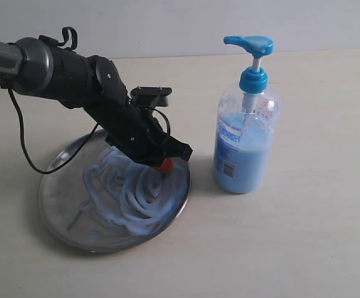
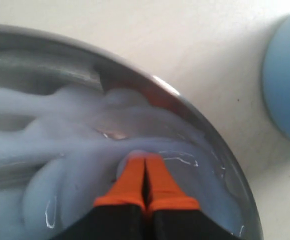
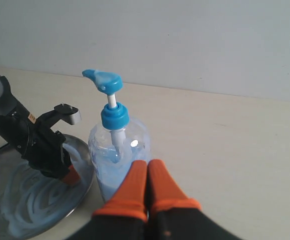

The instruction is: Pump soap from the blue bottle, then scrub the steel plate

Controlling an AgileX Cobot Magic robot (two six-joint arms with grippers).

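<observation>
Steel plate [image 1: 59, 214] lies flat at lower left of my exterior view: round, shiny, raised rim, right half covered in thick pale-blue soap [image 1: 139, 198] swirls. Blue bottle [image 1: 245, 149] stands upright right of centre, just beside the plate's rim. Its clear body is roughly two-thirds full and the pump head is up.
</observation>
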